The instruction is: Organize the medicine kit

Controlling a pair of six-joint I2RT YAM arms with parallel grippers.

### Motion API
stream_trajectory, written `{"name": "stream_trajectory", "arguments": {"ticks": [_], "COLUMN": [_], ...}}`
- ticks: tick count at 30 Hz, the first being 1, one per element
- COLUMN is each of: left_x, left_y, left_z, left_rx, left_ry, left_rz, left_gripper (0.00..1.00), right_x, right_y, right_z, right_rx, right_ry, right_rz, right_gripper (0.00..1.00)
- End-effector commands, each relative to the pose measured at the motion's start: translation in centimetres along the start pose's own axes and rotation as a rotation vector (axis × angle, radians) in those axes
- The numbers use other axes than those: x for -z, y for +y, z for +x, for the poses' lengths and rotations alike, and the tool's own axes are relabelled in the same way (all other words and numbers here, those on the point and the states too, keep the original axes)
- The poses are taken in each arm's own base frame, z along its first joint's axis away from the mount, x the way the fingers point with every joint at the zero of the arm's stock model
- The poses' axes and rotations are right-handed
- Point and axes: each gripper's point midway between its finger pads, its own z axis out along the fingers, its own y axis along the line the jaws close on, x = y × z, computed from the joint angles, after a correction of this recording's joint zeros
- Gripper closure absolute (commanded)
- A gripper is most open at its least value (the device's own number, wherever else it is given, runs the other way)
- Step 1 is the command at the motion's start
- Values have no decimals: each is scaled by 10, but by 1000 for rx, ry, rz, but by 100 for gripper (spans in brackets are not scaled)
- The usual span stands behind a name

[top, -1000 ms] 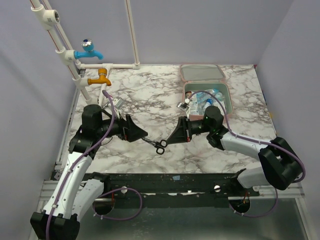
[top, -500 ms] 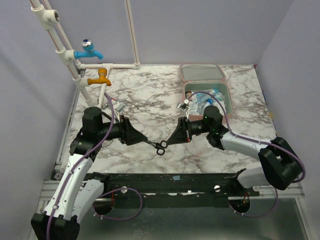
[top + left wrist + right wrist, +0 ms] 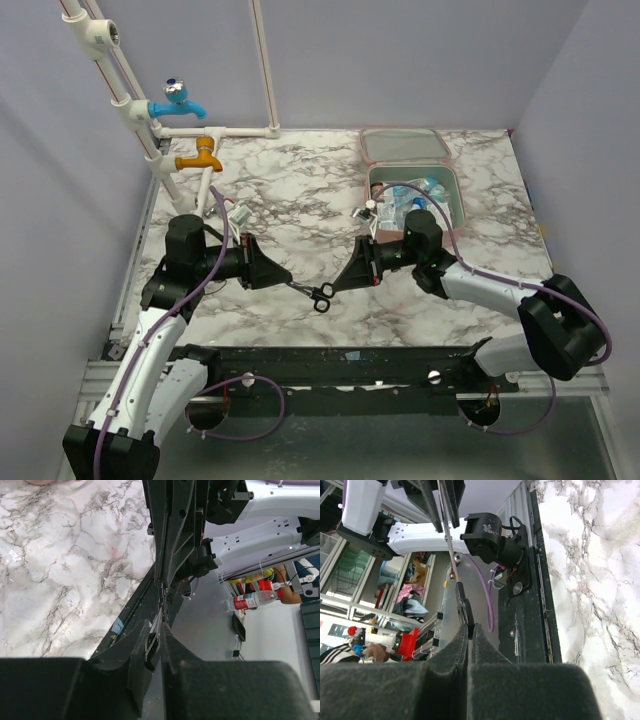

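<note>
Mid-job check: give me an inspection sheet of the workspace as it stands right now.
Surface: white marble-pattern table.
Job's things: medicine kit open at far right, bottles inside.
Wrist cameras: right gripper's beside the kit's left edge; left gripper's near the left arm.
Grippers: right gripper shut on scissors; left gripper closed on their other end.
Cables: purple cables run along both arms.
Surroundings: white pipe frame, blue tap, orange tap, lilac walls.
</note>
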Motion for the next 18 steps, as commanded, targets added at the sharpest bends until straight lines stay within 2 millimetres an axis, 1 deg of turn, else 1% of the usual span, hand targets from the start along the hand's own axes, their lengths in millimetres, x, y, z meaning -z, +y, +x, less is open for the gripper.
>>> {"name": "stream_trajectory", "arguments": {"ticks": [1, 2, 3, 10, 11, 14, 15, 17, 18], "left_x": [1, 1, 1, 0, 0, 0, 0, 0, 0], "left_y": [-7, -7, -6, -3, -2, 0, 1, 3, 3], "left_z": [1, 1, 1, -1, -2, -7, -9, -12, -14], "left_rx": [-27, -28, -25, -17, -17, -13, -16, -17, -17], "left_ry": [7, 6, 7, 0, -5, -23, -31, -45, -52], "left_rz": [46, 47, 46, 27, 20, -4, -15, -33, -41], "left_gripper": [90, 96, 100, 100, 100, 100, 100, 100, 100], "right_x": [-2, -2, -2, -2, -1, -1, -1, -1, -1], "right_y": [8, 7, 7, 7, 7, 5, 5, 4, 3], "right_z": [-7, -7, -7, -9, -10, -10, -10, -10, -10], "right_rx": [38, 40, 38, 39, 38, 37, 38, 41, 40], "right_ry": [2, 1, 0, -10, -11, -14, -17, -22, -23], "right_rz": [-4, -3, -1, 8, 11, 26, 31, 37, 38], "right_gripper": [99, 99, 99, 99, 96, 74, 64, 50, 46]}}
